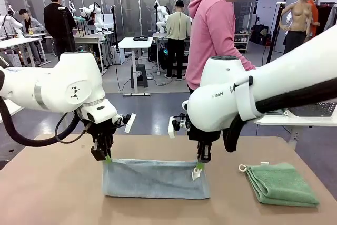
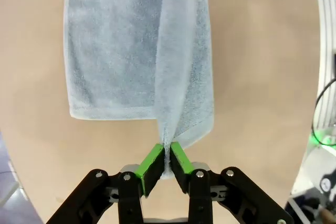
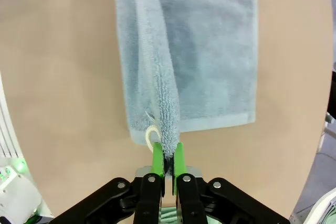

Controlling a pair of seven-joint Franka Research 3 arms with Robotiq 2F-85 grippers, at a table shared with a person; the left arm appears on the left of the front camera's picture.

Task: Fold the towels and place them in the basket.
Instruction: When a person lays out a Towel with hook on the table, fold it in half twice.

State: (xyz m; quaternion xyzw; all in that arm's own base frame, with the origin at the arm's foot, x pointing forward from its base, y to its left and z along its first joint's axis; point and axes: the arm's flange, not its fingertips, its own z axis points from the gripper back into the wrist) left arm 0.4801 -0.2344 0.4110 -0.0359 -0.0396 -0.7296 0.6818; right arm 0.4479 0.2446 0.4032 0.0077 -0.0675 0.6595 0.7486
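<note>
A pale blue-grey towel (image 1: pixel 152 178) lies across the middle of the table, its far edge lifted at both corners. My left gripper (image 1: pixel 107 158) is shut on its left corner; in the left wrist view the green pads (image 2: pixel 152 162) pinch a raised fold of the blue-grey towel (image 2: pixel 131 51). My right gripper (image 1: pixel 200 165) is shut on the right corner beside a small white loop (image 3: pixel 151 136), the blue-grey towel (image 3: pixel 210 51) spreading away below it. A folded mint green towel (image 1: pixel 280 184) lies at the table's right. The basket is partly in view at the far right, on the white side table.
A person in a pink hoodie (image 1: pixel 213 30) stands at the far side of the table (image 1: pixel 52 193). A white side table (image 1: pixel 295 119) stands at the right behind my right arm.
</note>
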